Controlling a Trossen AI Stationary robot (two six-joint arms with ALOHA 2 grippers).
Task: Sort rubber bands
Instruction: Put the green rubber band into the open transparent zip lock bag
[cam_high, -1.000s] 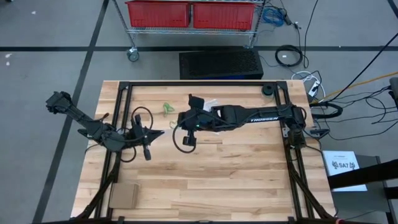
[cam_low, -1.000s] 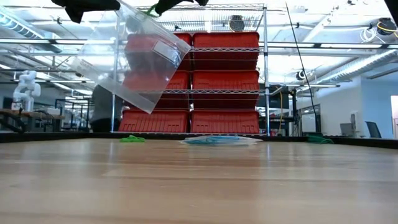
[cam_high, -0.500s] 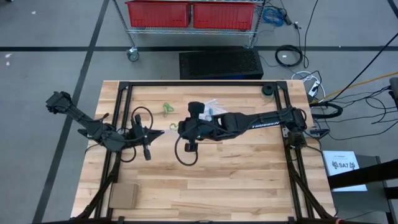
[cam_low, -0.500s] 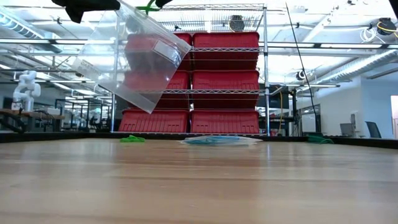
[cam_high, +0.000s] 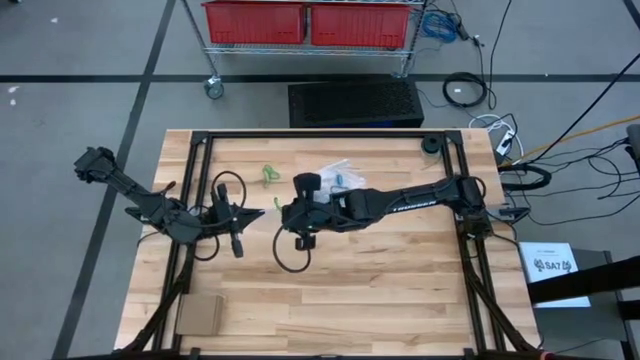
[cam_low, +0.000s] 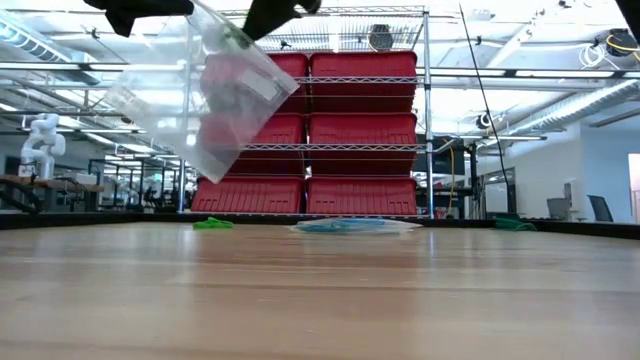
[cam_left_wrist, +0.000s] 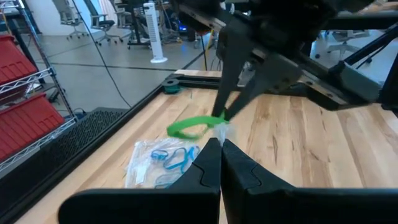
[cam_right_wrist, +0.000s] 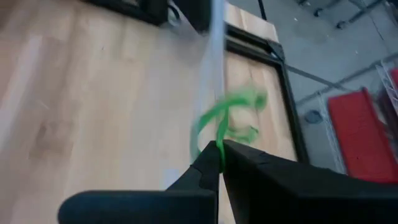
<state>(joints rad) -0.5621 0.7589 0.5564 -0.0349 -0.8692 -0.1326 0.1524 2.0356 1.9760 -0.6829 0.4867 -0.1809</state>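
Markings: pale lettering runs along the right arm (cam_high: 400, 203) in the high view, too small to read with certainty; a white sheet (cam_high: 553, 266) on the floor to the right carries dark print that cannot be made out.

Surface: light wooden butcher-block surface (cam_high: 380, 290) with a black frame round its edges. A brown card square (cam_high: 199, 314) lies at the near left corner.

Room: grey floor; a wire rack with red bins (cam_high: 310, 22) stands beyond the far edge, with a black mat (cam_high: 355, 102) before it. Black cables (cam_high: 560, 170) trail at the right. The low view shows more red bins on shelving and an open workshop behind.

Left end effector (cam_left_wrist: 220, 144): closed, pinching the edge of a clear plastic bag (cam_low: 205, 100) held up above the surface's left middle.

Right end effector (cam_right_wrist: 219, 147): closed, gripping a green rubber band (cam_right_wrist: 217, 118), raised beside the held bag's mouth, near the left end effector.

Other task items: green rubber bands (cam_high: 268, 175) lie on the far left part of the surface; blue rubber bands (cam_left_wrist: 168, 158) sit inside a second clear bag (cam_high: 338, 172) lying flat at the far middle.
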